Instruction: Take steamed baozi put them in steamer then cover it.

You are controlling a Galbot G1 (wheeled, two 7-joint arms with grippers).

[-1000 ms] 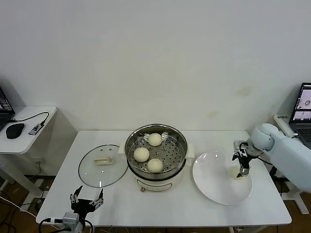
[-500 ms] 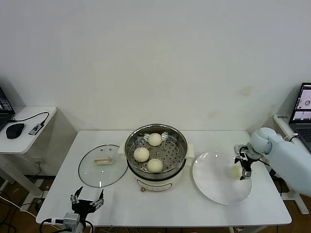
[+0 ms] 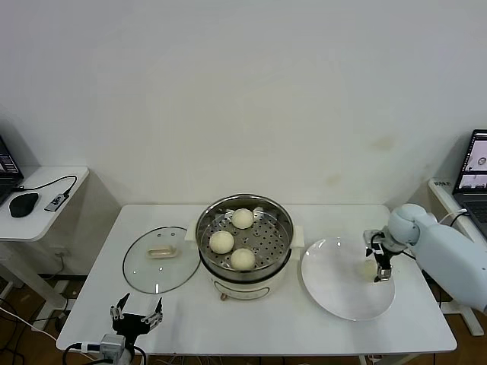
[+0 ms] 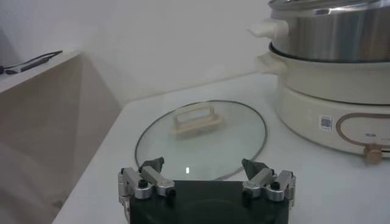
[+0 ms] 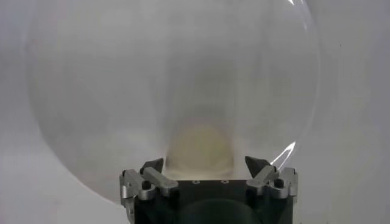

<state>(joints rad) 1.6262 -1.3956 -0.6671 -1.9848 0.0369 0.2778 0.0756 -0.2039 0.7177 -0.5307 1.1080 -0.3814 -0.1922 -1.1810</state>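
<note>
Three cream-white baozi point(image 3: 243, 259) lie on the perforated floor of the steel steamer point(image 3: 207, 228), which stands mid-table on its white base point(image 4: 317, 115). One more baozi point(image 3: 370, 268) point(image 5: 201, 150) rests on the white plate point(image 3: 335, 285) at the right. My right gripper point(image 3: 377, 261) point(image 5: 205, 164) is down over that bun, open, its fingers either side of it without touching. The glass cover point(image 3: 160, 258) point(image 4: 201, 139) with a cream handle lies flat on the table left of the steamer. My left gripper point(image 3: 135, 312) point(image 4: 203, 165) waits open at the table's front left edge.
A side table point(image 3: 38, 205) at the far left carries a mouse and a cable. A laptop point(image 3: 473, 163) stands past the right edge of the table. The plate's rim point(image 5: 311, 91) curves close around my right gripper.
My right gripper has come down and a little toward the steamer, settling around the baozi on the plate. The left arm has not moved.
</note>
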